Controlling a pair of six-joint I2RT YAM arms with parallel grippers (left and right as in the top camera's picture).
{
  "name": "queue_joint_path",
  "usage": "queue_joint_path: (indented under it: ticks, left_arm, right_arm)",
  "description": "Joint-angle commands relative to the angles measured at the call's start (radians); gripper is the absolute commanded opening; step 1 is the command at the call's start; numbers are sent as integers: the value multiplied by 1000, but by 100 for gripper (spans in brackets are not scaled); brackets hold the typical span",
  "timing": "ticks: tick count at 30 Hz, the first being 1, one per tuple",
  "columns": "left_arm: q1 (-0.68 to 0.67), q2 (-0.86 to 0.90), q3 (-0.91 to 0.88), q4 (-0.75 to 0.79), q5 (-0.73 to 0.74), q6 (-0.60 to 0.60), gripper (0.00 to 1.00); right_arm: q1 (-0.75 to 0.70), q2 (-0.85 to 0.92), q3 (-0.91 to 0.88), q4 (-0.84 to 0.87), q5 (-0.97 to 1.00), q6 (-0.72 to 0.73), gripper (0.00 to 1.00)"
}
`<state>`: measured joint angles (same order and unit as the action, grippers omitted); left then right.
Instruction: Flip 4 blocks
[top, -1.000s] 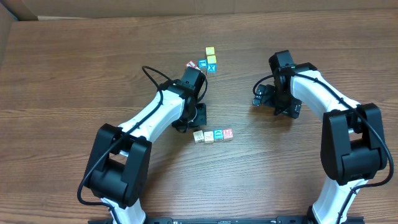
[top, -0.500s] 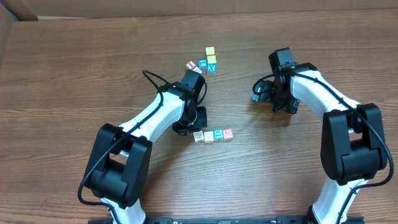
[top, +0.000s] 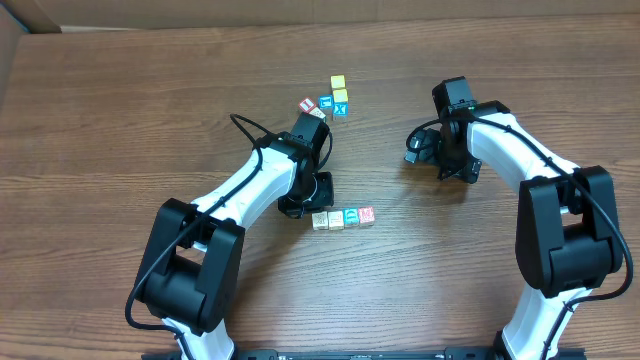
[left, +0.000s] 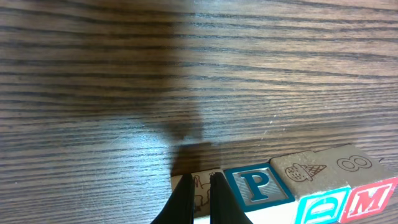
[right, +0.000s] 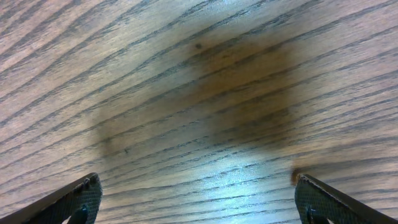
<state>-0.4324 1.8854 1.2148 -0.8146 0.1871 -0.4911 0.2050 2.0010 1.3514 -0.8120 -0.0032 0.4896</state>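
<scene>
showing the left gripper (left: 200, 186) settled slightly lower than a second ago, jaws pinched together on nothing, tips at the cream block (top: 319, 220) ending the row of blocks (top: 343, 217) at the middle of the desk (top: 120, 120). right gripper (top: 415, 150), spread wide and empty, has drifted toward the far edge. a closed-tip tipping push seems imminent.

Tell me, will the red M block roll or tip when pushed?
Probably it slides, not rolls: the M block is a flat-faced cube. It looks like stiff, light wood. Its turquoise neighbour sits against it, so both may move.
</scene>
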Motion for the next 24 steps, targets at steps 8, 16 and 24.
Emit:
queue_joint_path:
  ticks: [8,16,24]
  left_arm:
    - [1,7,0,-21,16,24,4]
    - [2,7,8,-22,-2,24,4]
    - [47,-19,190,-153,-104,31,4]
  right_arm:
    - [2,-9,-4,4,-2,0,100]
    - [2,-9,-4,3,-2,0,100]
    - [2,-9,-4,3,-2,0,100]
